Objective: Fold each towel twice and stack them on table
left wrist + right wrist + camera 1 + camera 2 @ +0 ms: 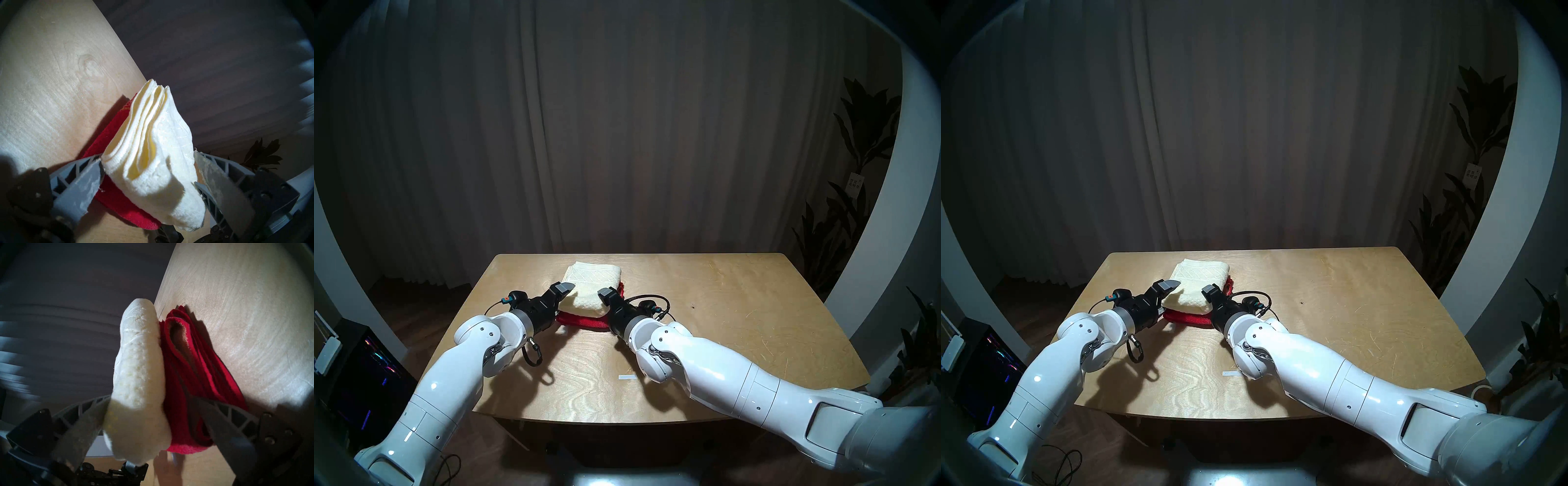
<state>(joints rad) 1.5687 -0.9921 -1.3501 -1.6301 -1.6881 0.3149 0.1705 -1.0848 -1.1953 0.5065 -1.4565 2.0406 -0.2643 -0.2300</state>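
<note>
We see the cream-white towel (590, 283) folded into a thick pad and lying on top of the folded red towel (582, 321), just below the middle of the head frame on the plywood counter (738, 322). The red one shows as a strip along the cream pad's lower edge and a sliver at its right side.

Our left gripper (147, 171) comes in from the left of the frame at the stack's lower left corner. In the left wrist view its 2 grey fingers (81, 183) stand spread on either side of the cream towel's layered edge; the left-hand finger sits right at the cloth, the right-hand one just beside it, and we cannot tell whether either presses it.

Our right gripper (153, 419) meets the stack's lower right corner. In the right wrist view 1 finger lies against the cream towel's rounded fold at the left, the other against the red towel's layers at the right, so both towels sit between them. The jaws are opening.

A white tape mark (626, 377) lies lower on the counter.
</note>
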